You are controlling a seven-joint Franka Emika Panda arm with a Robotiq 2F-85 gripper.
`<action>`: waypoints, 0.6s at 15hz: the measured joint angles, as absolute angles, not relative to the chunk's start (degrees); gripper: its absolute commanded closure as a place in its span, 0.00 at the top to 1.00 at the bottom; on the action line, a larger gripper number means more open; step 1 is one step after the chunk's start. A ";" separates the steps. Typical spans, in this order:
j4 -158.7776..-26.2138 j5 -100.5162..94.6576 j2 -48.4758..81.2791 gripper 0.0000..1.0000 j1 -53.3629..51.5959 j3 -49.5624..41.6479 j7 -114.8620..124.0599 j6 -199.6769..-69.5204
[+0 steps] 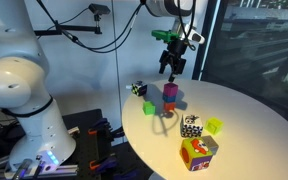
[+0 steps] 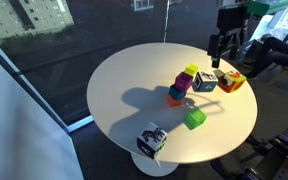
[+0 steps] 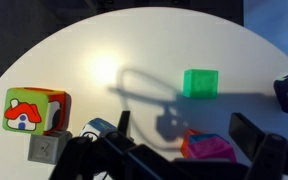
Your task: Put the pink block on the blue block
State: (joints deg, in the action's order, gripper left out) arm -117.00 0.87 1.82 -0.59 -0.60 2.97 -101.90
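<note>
Looks like a robotics lab in an office block. Round white table (image 2: 124, 85) set close to floor-to-ceiling glass (image 2: 94, 30), with a neighbouring building's windows (image 2: 29, 25) beyond. On the left, a bulky white robot arm (image 1: 19, 80); overhead, loose black cables (image 1: 79, 38) strung across.

Strong light is coming from overhead at an angle, washing the white table (image 2: 114, 70) bright in both exterior views, while surroundings are reading dim. A dark, soft-edged shadow (image 2: 134, 100) is falling across the tabletop. Window glass (image 2: 34, 35) is reflecting buildings faintly. In wrist view a hot spot is blooming on the table left of centre, brightness is fading toward the rim & the top left corner is going black. Gripper (image 3: 184, 132) is showing dark & out of focus at the bottom edge. All pics are looking low-res & slightly soft.
</note>
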 measured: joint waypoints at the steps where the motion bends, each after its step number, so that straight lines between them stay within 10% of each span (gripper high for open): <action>1: -117.60 0.87 0.67 1.00 -0.41 -0.76 3.02 -101.62; 9: -123.17 0.87 -9.40 1.00 0.52 -1.56 3.35 -101.89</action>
